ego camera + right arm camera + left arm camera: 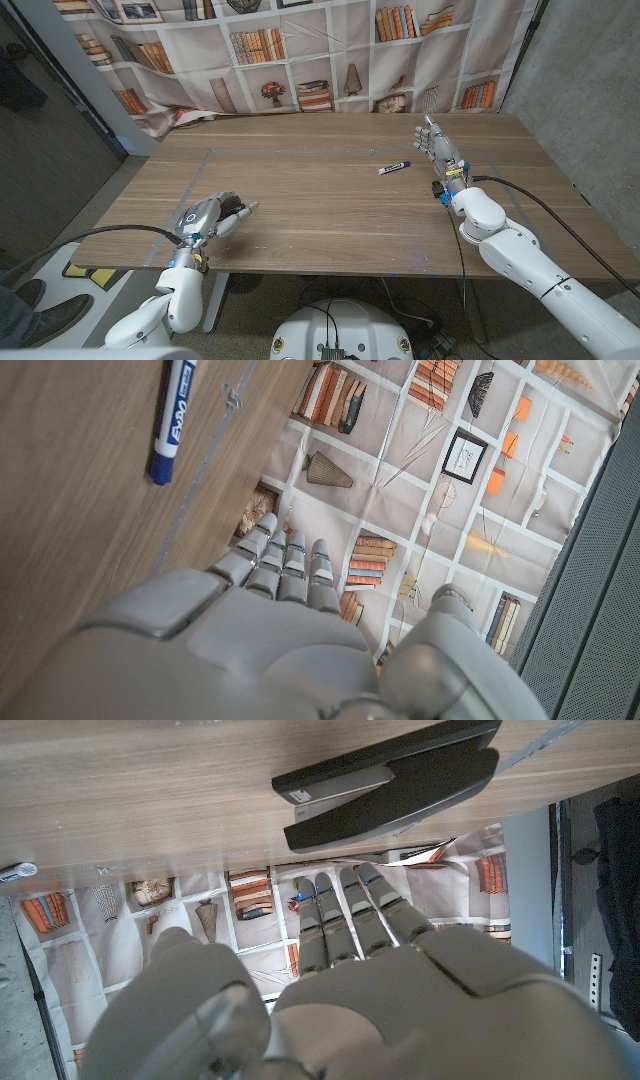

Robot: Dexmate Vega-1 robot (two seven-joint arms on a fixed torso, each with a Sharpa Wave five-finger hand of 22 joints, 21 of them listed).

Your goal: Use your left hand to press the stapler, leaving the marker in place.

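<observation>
Left hand (400,990) open, fingers just short of stapler (390,785), apart

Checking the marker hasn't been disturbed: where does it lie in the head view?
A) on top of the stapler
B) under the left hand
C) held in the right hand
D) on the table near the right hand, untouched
D: the marker lies on the table apart from the right hand.

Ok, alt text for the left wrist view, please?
A black stapler lies on the wooden table just beyond the left hand, whose fingers extend toward it without touching. The marker's tip shows at the frame's edge.
</observation>
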